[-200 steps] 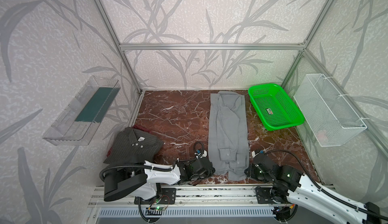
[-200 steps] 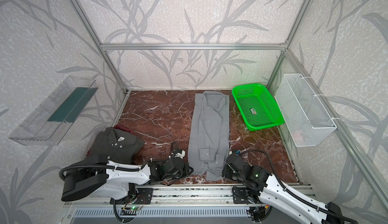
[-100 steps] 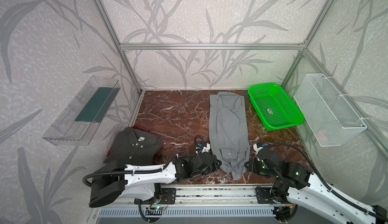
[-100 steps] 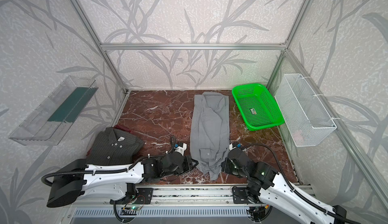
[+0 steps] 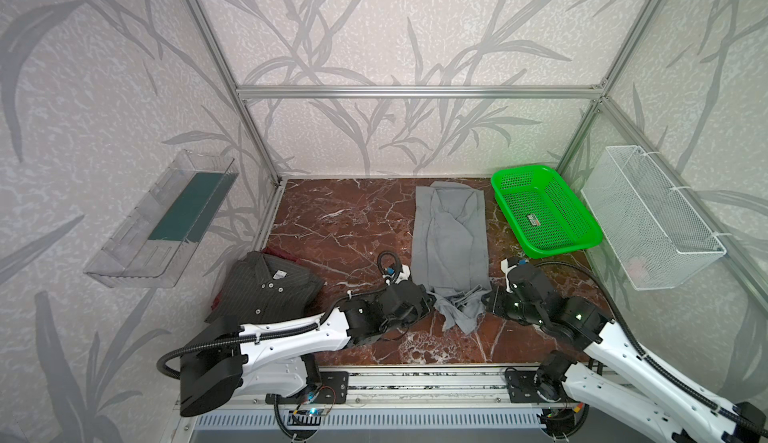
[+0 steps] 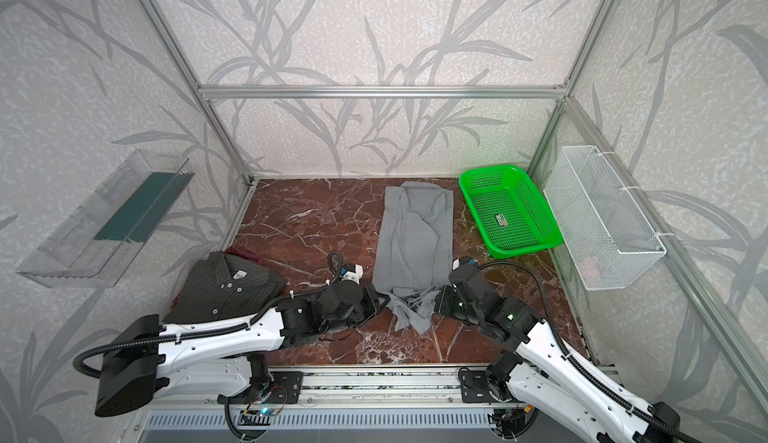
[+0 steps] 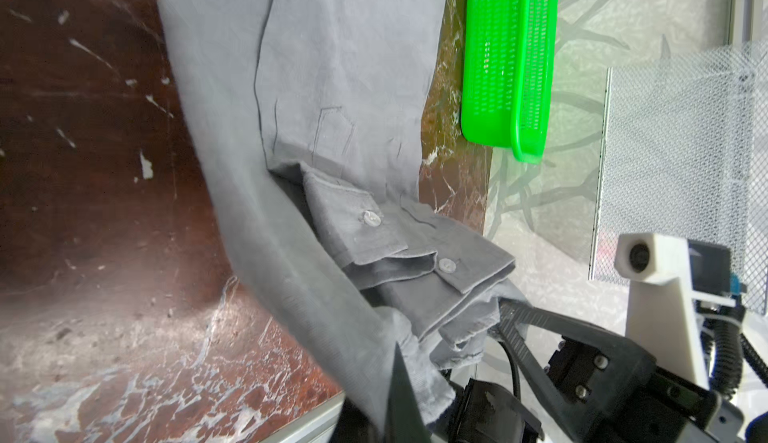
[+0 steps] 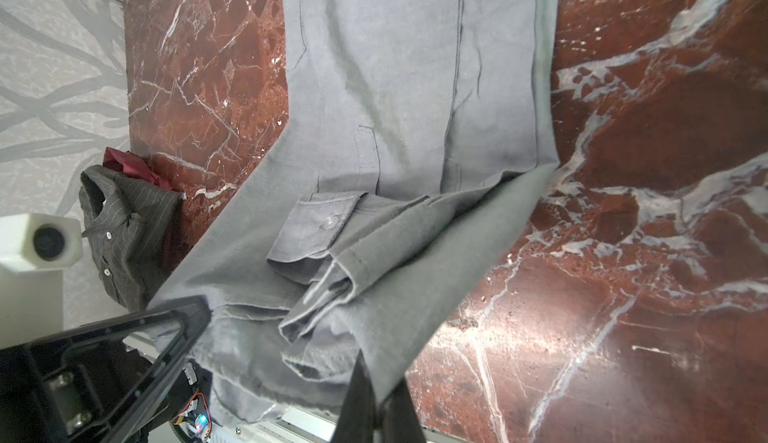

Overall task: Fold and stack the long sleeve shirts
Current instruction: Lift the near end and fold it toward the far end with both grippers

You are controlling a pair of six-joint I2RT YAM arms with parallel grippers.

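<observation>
Two sets of jaws sit closest to me, both clamped on the near end of the grey shirt (image 5: 451,237). The left jaws pinch its left corner and the right jaws its right corner, with the buttoned cuffs bunched and sagging between them. Beyond that, the shirt lies flat on the tabletop (image 5: 340,220), running lengthwise toward the back wall. Well apart to its left, the pinstriped shirt (image 5: 266,295) lies folded near the left edge, collar and buttons facing up. Farther back on the right, I see the green basket (image 5: 561,247) just beside the grey shirt's far half.
</observation>
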